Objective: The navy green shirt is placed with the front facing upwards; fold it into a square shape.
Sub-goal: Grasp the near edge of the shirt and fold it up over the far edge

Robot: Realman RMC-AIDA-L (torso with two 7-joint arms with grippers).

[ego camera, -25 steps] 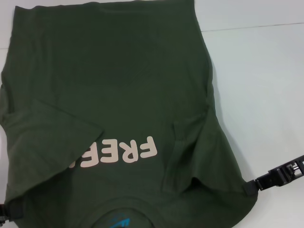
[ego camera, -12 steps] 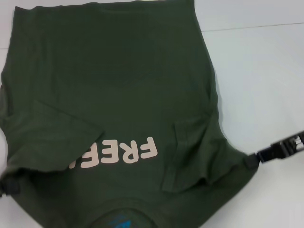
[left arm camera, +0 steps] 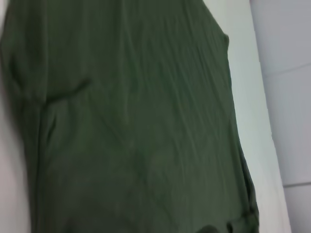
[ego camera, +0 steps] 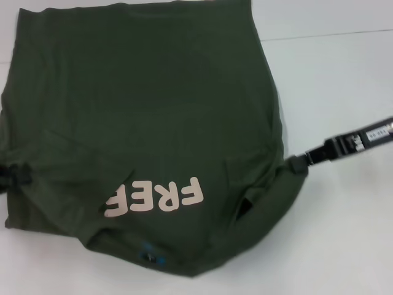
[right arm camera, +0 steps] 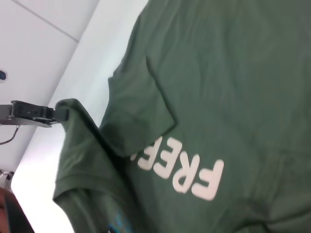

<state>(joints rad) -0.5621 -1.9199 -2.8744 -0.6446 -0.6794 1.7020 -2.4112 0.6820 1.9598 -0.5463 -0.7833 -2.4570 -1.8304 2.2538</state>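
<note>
both pincers, left pincer (ego camera: pixel 13 174) & right pincer (ego camera: pixel 299 164), pinching navy green shirt (ego camera: pixel 153 110) edges, lifted.

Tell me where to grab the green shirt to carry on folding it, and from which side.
Take the navy green shirt by its collar-end edge, at both outer corners. The left gripper and right gripper are already at those two spots, each coming in from its own side. That edge is lifted and curling over toward the hem, so the corners stand free of the table, which makes them the easiest parts to pinch.
</note>
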